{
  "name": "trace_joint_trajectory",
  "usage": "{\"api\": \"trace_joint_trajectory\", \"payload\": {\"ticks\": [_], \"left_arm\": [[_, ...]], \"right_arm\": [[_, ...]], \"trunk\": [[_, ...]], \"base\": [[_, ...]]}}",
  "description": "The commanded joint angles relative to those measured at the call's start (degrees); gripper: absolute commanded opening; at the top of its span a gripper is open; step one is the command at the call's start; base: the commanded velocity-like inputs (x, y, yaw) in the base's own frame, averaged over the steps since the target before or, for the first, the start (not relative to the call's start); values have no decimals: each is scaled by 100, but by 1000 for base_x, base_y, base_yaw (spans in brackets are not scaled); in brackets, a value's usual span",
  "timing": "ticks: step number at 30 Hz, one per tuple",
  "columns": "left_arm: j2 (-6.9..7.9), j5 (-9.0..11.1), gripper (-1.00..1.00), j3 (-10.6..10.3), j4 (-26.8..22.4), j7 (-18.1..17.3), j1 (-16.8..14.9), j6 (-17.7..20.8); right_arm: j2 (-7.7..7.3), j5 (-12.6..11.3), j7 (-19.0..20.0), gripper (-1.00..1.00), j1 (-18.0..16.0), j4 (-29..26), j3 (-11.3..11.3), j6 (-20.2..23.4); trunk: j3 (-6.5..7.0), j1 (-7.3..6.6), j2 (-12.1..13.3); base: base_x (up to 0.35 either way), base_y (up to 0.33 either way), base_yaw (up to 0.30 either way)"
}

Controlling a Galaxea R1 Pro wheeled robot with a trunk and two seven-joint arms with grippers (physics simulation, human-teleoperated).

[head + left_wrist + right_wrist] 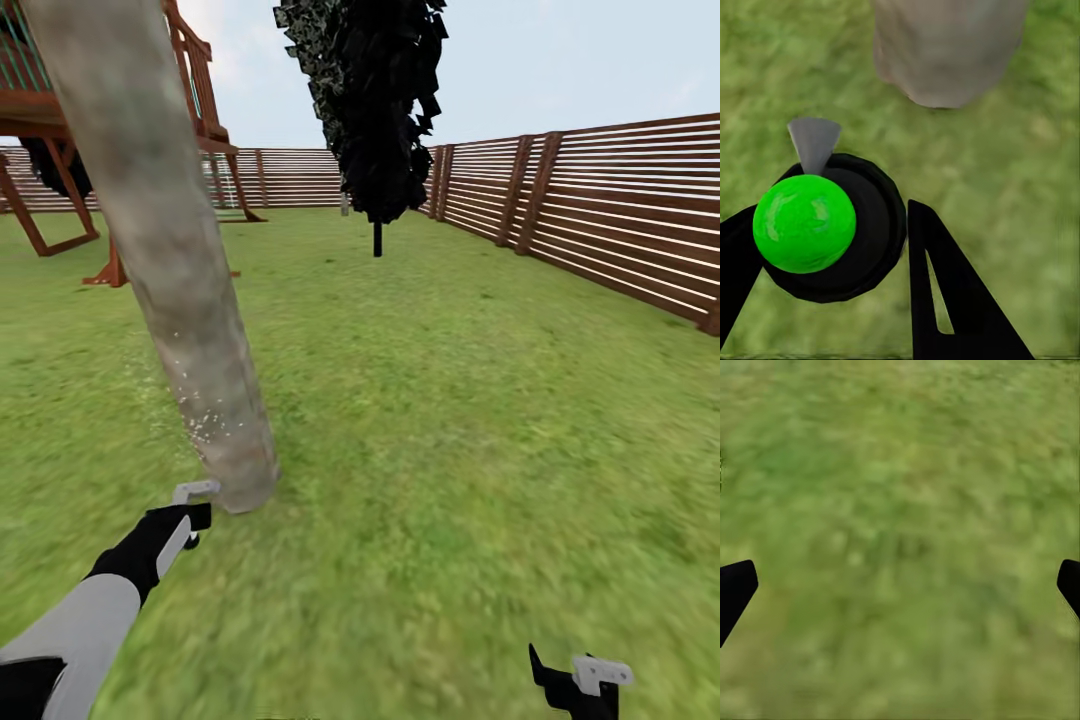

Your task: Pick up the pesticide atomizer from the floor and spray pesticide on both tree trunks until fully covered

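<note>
The left gripper (832,247) is closed around the atomizer (821,229), a black round body with a bright green cap and a grey nozzle; its two black fingers (945,292) sit on either side of the body, pressing against it. In the head view this gripper (190,510) shows at the end of the black-and-white left arm (90,610), with its own pale grey bracket at the end. Just beyond the nozzle stands the trunk (170,260), thick, pale grey-brown and leaning, its foot (945,52) planted in the grass close in front of the gripper. A scatter of small white specks lies on the lower trunk, a little above the gripper. The right gripper (900,585) is spread wide with nothing between its black fingertips (735,589), and hangs over bare lawn (900,472), well apart from the left one; the head view catches it (585,680) low down. Farther off, past the trunk, stands a dark-leaved tree (375,110), and behind it a reddish-brown slatted fence (600,200) runs along the lawn. A wooden play frame (60,130) rises behind the trunk, on the left gripper's side.
</note>
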Motion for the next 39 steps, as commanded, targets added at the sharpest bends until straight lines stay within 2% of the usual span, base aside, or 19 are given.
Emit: {"api": "trace_joint_trajectory", "payload": {"ticks": [1,6,16,30,39], "left_arm": [[-2,-6,-100,-1,17,0,2,8],[-4,2,-100,1,48,-5,5,25],[3,2,-100,6,48,-1,5,34],[13,-7,-100,10,48,-1,5,43],[13,1,-100,10,48,-7,5,45]], "right_arm": [[0,0,0,100,0,-1,0,0],[1,-3,0,100,0,0,0,0],[0,5,0,100,0,1,0,0],[0,6,0,100,0,1,0,0],[-7,-3,0,100,0,-8,-1,0]], "trunk": [[0,0,0],[0,0,0],[0,0,0],[0,0,0],[0,0,0]], "base": [[1,-276,275],[0,-277,274],[0,-278,40],[109,-276,263],[154,-271,9]]}}
